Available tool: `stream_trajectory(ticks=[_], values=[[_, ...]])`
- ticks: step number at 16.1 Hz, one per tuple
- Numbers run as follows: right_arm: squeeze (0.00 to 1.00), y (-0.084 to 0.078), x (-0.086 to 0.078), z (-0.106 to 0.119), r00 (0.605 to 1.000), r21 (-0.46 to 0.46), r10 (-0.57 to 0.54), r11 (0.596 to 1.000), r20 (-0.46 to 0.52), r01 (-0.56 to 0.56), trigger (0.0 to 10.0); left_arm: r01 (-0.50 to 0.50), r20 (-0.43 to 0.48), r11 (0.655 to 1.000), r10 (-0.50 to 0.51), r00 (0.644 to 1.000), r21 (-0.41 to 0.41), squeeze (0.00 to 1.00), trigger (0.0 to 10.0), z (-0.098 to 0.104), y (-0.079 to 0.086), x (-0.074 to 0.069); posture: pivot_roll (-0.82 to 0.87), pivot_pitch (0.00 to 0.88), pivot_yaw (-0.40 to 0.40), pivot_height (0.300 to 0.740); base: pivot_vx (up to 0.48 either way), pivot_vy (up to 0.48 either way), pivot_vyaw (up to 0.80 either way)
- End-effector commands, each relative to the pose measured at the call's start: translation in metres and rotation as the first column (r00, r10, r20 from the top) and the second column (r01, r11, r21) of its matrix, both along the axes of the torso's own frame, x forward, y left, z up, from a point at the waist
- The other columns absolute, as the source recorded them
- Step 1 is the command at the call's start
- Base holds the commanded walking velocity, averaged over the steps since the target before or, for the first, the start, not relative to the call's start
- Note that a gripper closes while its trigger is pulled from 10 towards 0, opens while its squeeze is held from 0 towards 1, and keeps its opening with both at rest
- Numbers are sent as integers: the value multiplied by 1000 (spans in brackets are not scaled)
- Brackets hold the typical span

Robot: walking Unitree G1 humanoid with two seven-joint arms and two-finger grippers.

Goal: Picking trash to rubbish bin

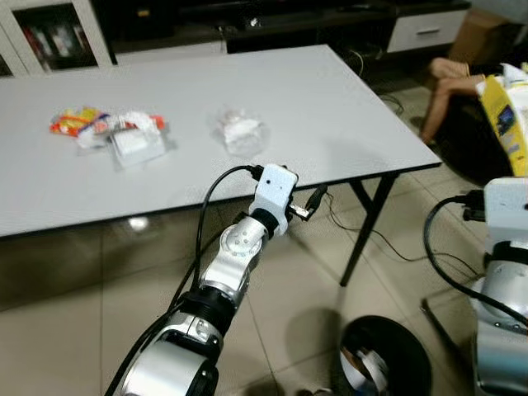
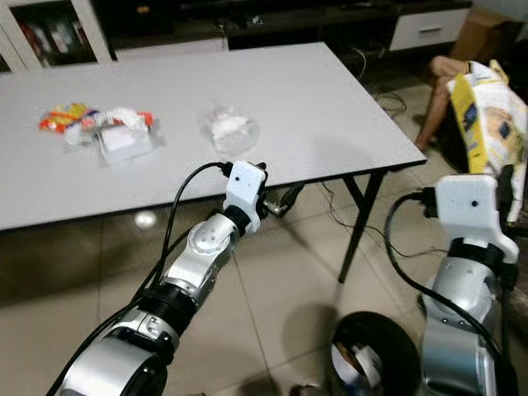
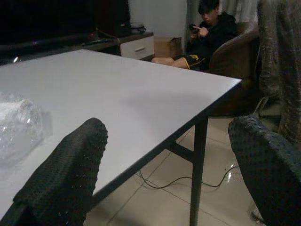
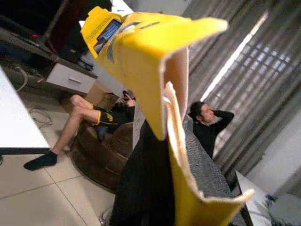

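A crumpled clear plastic wrapper [image 1: 239, 130] lies near the front of the white table [image 1: 330, 107]. Further left on the table is a heap of colourful wrappers with a white box [image 1: 124, 134]. My left gripper [image 1: 312, 204] hangs open and holding nothing at the table's front edge, just short of the clear wrapper [image 3: 19, 125]. To the right of the table, my right gripper [image 4: 171, 160] is raised and shut on a yellow paper packet [image 2: 488, 107]. A round black bin [image 2: 371, 356] with some rubbish in it stands on the floor between my arms, below the right one.
The table's black leg [image 1: 363, 223] and loose cables [image 1: 396, 243] are just beyond the bin. A person sits on a brown sofa [image 3: 235, 52] to the right of the table with bare legs [image 1: 450, 78] stretched out; a second person [image 4: 209, 125] sits behind. Cabinets line the far wall.
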State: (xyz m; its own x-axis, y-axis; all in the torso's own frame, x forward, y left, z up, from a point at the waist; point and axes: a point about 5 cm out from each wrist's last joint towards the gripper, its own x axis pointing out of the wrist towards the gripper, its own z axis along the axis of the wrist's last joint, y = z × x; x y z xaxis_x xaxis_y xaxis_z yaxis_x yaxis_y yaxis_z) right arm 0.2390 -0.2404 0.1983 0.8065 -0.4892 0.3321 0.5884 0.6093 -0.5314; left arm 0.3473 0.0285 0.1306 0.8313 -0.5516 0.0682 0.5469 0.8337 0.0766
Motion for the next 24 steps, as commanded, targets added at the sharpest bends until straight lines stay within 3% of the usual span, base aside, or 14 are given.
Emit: stream_trajectory(ticks=[1,8,24], values=[[0,3,2,2,1000,-2,19,1000,6,-19,10000,-27,-7,1000,27,1000,-11,0,10000,3,3,4,43,67,7,740,0,0,0],[0,5,4,-1,1000,3,27,1000,-9,-27,10000,-40,-44,999,39,998,-15,0,10000,2,2,6,44,63,13,740,0,0,0],[0,4,0,-4,1000,15,2,1000,-13,-2,10000,-18,-71,1000,18,997,6,0,10000,0,0,6,40,71,27,740,0,473,0]])
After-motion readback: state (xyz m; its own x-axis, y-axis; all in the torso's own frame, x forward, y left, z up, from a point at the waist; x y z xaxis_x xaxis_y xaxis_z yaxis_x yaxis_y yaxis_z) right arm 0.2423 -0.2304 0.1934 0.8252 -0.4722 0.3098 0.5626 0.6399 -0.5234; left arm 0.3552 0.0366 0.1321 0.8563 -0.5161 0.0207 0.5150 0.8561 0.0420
